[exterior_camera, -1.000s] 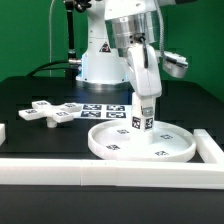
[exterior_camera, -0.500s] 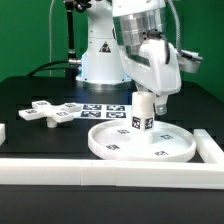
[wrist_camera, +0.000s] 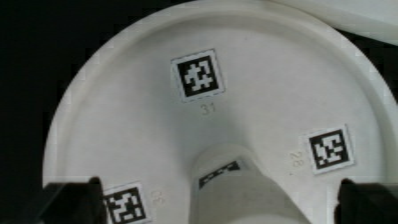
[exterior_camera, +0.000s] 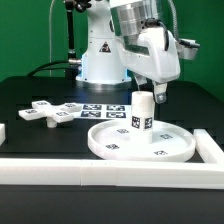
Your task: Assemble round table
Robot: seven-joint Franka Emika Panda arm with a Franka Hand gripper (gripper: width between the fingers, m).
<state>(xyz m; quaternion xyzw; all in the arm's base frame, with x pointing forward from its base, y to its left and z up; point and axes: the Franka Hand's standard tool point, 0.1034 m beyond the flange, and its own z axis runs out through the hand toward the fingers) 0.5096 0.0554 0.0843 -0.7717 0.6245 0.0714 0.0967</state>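
The large round rimmed disc (exterior_camera: 115,143) lies flat on the black table. The short thick cylinder (exterior_camera: 142,111) stands upright on its middle, with tags on its side. My gripper (exterior_camera: 156,94) hangs just above and slightly to the exterior view's right of the cylinder top, open and holding nothing. The cross-shaped piece (exterior_camera: 50,112) lies on the table at the exterior view's left. In the wrist view the disc (wrist_camera: 160,110) fills the picture, the cylinder (wrist_camera: 240,192) stands between my spread fingertips (wrist_camera: 71,203), and my gripper (wrist_camera: 217,207) is apart from it.
The marker board (exterior_camera: 104,109) lies behind the disc, near the robot base (exterior_camera: 100,62). Long white border rails run along the front (exterior_camera: 100,171) and the exterior view's right (exterior_camera: 210,146). A short rail end (exterior_camera: 3,132) shows at the left edge.
My gripper was shut round the cylinder on the disc. It has let go and risen up and toward the exterior view's right. The cylinder stays standing.
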